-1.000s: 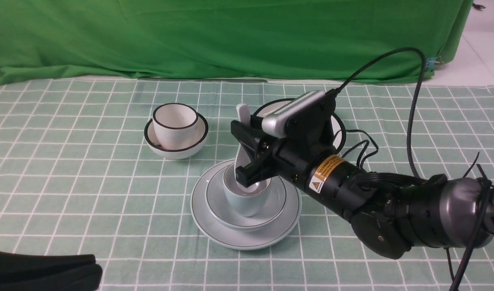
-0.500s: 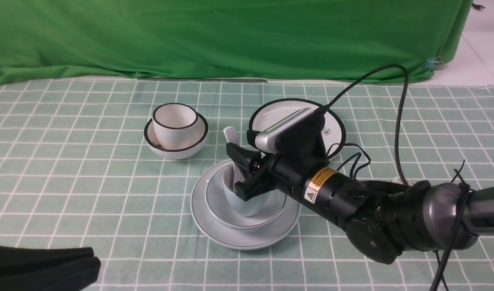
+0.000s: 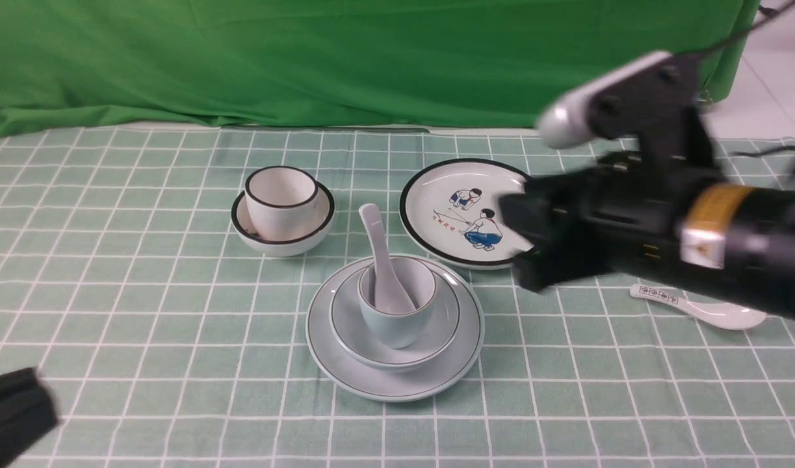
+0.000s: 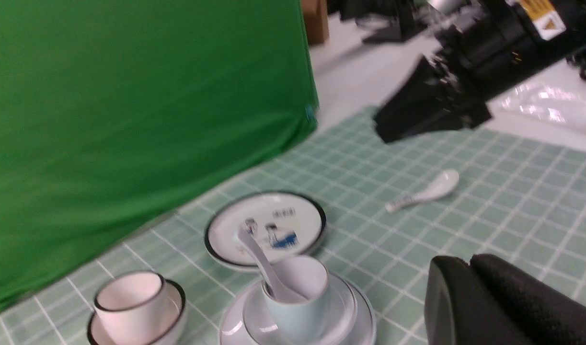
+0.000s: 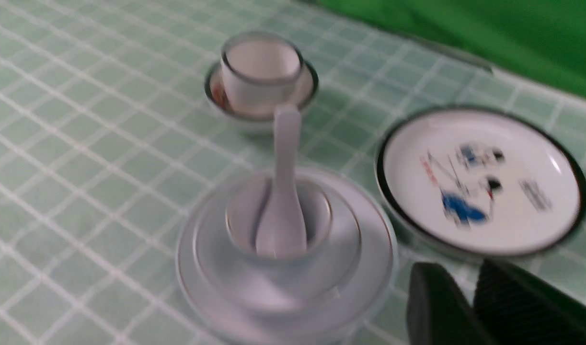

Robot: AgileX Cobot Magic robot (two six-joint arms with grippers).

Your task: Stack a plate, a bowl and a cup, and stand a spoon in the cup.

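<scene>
Spoon (image 3: 383,263) upright in cup (image 3: 397,309) atop bowl (image 3: 395,325) and plate (image 3: 394,356)

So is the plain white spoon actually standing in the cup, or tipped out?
In. The spoon stands bowl-down inside the cup, handle leaning on its rim.

Right arm extended across right side of front view, raised above tabletop, blurred. Right gripper (image 3: 524,250) pointed toward robot's left; fingers (image 5: 429,306) seen nearly together, nothing held between them. Left gripper (image 3: 10,416) kept high at near left corner; fingers (image 4: 465,292) pressed together, nothing held.
</scene>
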